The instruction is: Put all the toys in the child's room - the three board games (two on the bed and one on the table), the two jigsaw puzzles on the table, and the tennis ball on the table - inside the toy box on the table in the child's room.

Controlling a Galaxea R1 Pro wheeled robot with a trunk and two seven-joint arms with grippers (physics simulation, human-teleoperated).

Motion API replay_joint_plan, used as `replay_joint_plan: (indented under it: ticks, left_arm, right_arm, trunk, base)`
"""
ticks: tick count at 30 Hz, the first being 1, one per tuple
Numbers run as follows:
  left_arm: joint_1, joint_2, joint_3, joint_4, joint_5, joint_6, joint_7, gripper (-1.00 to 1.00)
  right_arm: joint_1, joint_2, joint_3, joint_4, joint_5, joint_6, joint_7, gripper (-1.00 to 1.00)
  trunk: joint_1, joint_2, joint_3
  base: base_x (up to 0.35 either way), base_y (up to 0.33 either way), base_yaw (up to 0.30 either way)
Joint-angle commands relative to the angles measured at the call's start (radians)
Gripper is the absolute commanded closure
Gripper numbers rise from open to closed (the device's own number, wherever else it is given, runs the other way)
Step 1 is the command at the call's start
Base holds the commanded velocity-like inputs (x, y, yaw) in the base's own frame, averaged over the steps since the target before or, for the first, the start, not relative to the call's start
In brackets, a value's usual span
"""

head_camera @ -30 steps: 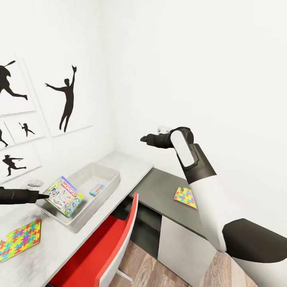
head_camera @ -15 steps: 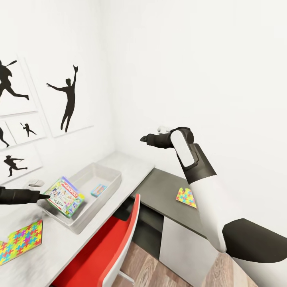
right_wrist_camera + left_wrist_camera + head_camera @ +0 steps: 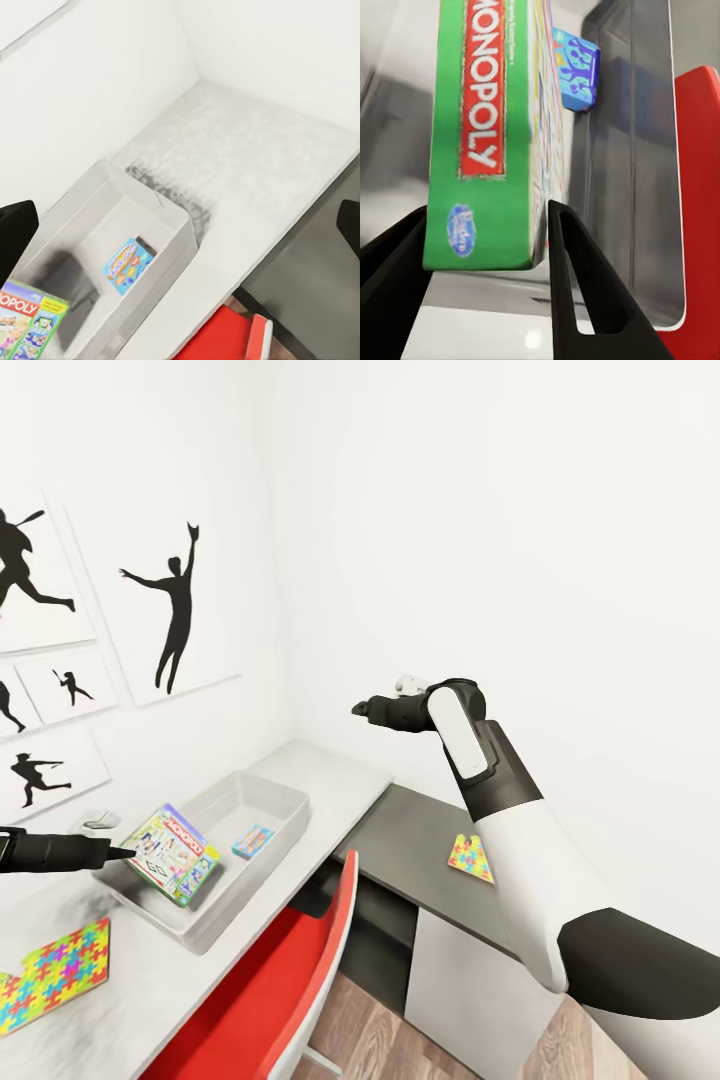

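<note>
My left gripper (image 3: 122, 852) is shut on the green Monopoly board game (image 3: 176, 854), holding it tilted over the near end of the grey toy box (image 3: 288, 796). In the left wrist view the fingers (image 3: 574, 285) clamp the Monopoly box (image 3: 484, 135) by its edge. A small blue game box (image 3: 252, 841) lies flat inside the toy box. One jigsaw puzzle (image 3: 58, 974) lies on the pale table top (image 3: 335, 780), another jigsaw puzzle (image 3: 470, 857) on the dark lower section. My right gripper (image 3: 362, 709) hovers open, high above the table's corner.
A red chair (image 3: 295, 970) stands pushed in against the table's front, below the toy box. White walls close off the table's back and side, with black silhouette pictures (image 3: 175, 605) on the left wall. The small pale piece by the toy box is part of my left arm's wrist.
The whole view has shifted slightly, so the camera moved. My left gripper has kept the Monopoly box in about the same place over the toy box. The right arm holds still.
</note>
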Motion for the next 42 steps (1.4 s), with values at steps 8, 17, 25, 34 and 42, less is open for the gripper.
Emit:
replay_joint_plan:
  ticks: [8,17,25,34,42]
  left_arm:
    - [-0.002,-0.001,0.009,-0.001,-0.01,0.01,-0.012,1.0]
    - [-0.002,-0.006,0.009,-0.001,-0.01,0.011,-0.014,1.0]
    - [-0.002,-0.024,0.008,-0.001,-0.01,0.01,-0.014,1.0]
    - [-0.001,-0.029,0.008,-0.001,-0.01,0.01,-0.015,1.0]
    - [-0.001,-0.029,0.007,-0.001,-0.01,0.008,-0.017,1.0]
  right_arm:
    - [-0.001,0.0,0.001,0.0,-0.01,0.002,-0.01,-1.0]
    - [-0.001,0.0,0.001,-0.001,-0.01,0.002,-0.01,-1.0]
    - [-0.001,0.0,0.001,0.0,-0.01,0.002,-0.01,-1.0]
    - [-0.001,0.0,0.0,0.0,-0.01,0.002,-0.009,-1.0]
    - [-0.001,0.0,0.001,0.0,-0.01,0.002,-0.01,-1.0]
  trunk:
    - [0.001,-0.002,-0.002]
    - [0.001,-0.002,-0.002]
    - [0.001,-0.002,-0.002]
    - [0.001,-0.002,-0.002]
    - [0.001,-0.002,-0.002]
  base:
    - [0.006,0.016,0.037]
    - [0.029,0.093,0.069]
    - [0.066,-0.027,0.069]
    - [0.025,-0.02,0.019]
    - [0.001,0.053,0.001]
